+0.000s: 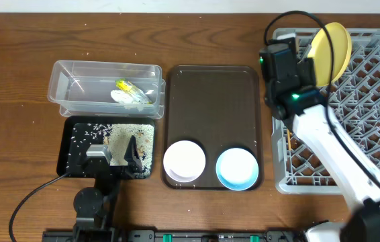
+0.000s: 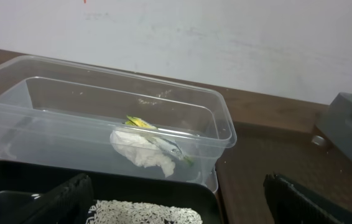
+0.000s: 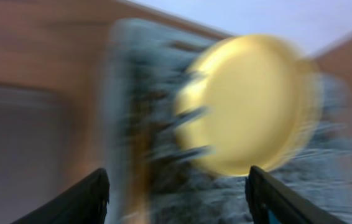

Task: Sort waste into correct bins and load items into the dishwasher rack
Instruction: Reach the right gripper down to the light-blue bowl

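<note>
Right gripper (image 3: 177, 177): the fingers are spread wide and nothing is held. In the blurred wrist view the plate (image 3: 250, 106) is seen just ahead of the fingertips, in the upper right of the frame. In the overhead view it stands on edge in the upper left corner of the rack (image 1: 371, 101), with the gripper just beside it to the left. The chopsticks (image 1: 289, 146) are seen at the rack's left edge, below the arm.

Left gripper (image 2: 179, 183): the fingers are likewise parted and empty. It is placed over the near edge of the black tray (image 1: 69, 144), lower left of the overhead frame, where rice (image 1: 126, 138) is scattered. The tub (image 1: 76, 84) is set just beyond, and the wrapper (image 1: 131, 93) lies inside it.

At centre, a white bowl (image 1: 184, 161) and a blue bowl (image 1: 236, 168) are placed side by side on the lower end of a brown tray (image 1: 210, 101).
</note>
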You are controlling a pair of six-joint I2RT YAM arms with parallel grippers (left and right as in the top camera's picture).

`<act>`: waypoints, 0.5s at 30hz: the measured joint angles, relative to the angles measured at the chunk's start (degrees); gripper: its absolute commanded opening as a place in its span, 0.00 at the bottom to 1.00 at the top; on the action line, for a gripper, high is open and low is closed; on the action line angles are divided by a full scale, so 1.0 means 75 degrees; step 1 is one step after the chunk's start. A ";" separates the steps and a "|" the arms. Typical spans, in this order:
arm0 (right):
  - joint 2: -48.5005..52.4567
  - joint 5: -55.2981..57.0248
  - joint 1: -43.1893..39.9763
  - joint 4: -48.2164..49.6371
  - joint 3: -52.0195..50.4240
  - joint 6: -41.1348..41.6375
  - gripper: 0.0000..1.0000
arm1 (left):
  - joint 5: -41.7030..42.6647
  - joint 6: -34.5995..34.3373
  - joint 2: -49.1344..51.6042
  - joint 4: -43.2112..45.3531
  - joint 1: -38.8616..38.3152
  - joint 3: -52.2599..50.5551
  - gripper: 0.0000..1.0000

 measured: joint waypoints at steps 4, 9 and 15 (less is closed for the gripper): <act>-0.0353 -0.3063 0.0020 -0.1288 0.0178 0.0868 0.60 | -0.0003 0.0000 0.0000 0.0000 0.0000 0.0000 0.90; -0.0108 -0.4992 0.0350 -0.3162 0.0029 0.1300 0.54 | -0.0003 0.0000 0.0000 0.0000 0.0000 0.0000 0.90; 0.0178 -0.5380 0.0708 -0.3526 -0.0766 0.1460 0.50 | -0.0003 0.0000 0.0000 0.0000 0.0000 0.0000 0.91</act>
